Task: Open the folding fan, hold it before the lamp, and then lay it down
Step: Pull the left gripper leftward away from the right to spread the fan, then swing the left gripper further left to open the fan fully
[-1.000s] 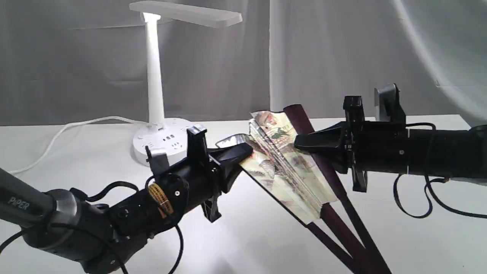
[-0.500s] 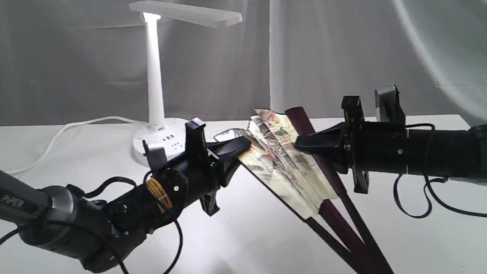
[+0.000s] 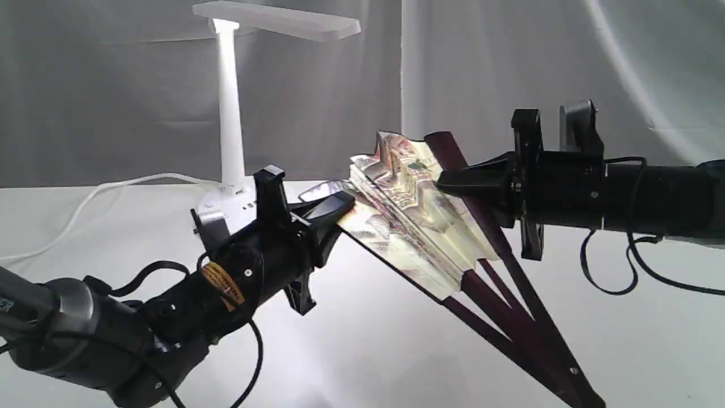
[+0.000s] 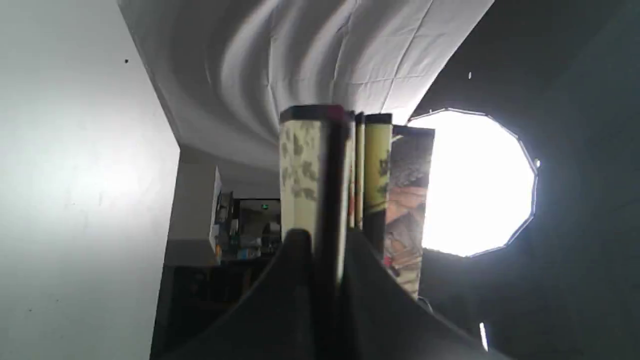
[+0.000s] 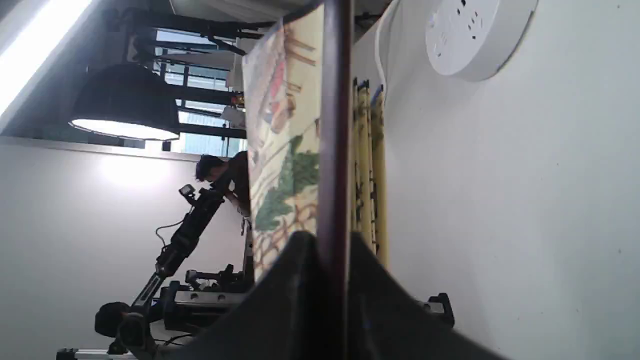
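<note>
Exterior view alone takes in the whole white tabletop [image 3: 368, 351], with the tall, slim-stemmed white plastic desk lamp [image 3: 229, 113] at its back left. To the lamp's right, the pleated cream paper folding fan [image 3: 419, 215] with maroon ribs is partly spread in the air. The left gripper [image 3: 334, 207] and right gripper [image 3: 447, 178] each hold an outer guard. Each wrist view shows its jaws clamped narrowly on a dark rib. Only the right wrist view faces the lamp's socketed round base [image 5: 475, 35].

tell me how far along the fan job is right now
Done: the grasp. The left hand and the right hand are each shut on an outer guard of the folding fan. In hand: the opening, with the pleats only partly spread between the two hands. Left: spread it fully, hold it before the lamp, which stands further back on the left, then lay it down.
</note>
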Tool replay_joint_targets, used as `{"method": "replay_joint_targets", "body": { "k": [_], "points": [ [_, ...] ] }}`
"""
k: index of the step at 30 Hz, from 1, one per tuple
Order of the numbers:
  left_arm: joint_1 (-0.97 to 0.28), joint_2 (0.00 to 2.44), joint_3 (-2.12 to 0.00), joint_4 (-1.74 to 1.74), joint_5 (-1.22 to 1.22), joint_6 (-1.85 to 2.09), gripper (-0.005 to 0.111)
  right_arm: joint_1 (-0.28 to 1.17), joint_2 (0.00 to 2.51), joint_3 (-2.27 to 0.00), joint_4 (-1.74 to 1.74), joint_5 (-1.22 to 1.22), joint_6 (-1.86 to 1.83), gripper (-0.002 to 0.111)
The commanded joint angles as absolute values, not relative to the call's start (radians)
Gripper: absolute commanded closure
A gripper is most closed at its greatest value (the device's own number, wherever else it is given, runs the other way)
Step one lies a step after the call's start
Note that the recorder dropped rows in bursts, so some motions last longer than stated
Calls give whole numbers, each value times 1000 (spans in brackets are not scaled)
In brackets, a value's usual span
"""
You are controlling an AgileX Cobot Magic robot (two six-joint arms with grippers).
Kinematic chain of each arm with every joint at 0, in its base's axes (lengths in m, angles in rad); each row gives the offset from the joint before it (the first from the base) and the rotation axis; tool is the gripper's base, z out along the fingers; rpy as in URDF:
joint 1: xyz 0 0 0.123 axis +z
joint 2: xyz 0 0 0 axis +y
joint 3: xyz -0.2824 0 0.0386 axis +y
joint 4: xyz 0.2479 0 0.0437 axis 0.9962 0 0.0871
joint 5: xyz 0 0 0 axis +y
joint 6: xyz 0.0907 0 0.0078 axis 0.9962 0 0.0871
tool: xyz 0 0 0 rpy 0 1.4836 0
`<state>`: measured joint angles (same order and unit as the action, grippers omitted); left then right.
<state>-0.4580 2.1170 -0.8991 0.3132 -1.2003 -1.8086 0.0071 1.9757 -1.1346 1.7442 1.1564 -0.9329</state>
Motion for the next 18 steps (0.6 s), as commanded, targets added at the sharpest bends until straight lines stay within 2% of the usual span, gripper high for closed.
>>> {"method": "replay_joint_targets", "body": {
  "k": [1,18],
  "points": [
    [-457,2088,-883,244,-1221,-1821,107,0,1973,-1154,1744,1145,-923,108],
    [-459,1907,-642,-41,-1221,-1671,107,-140,1973,-1154,1744,1148,-865,108]
  ]
}}
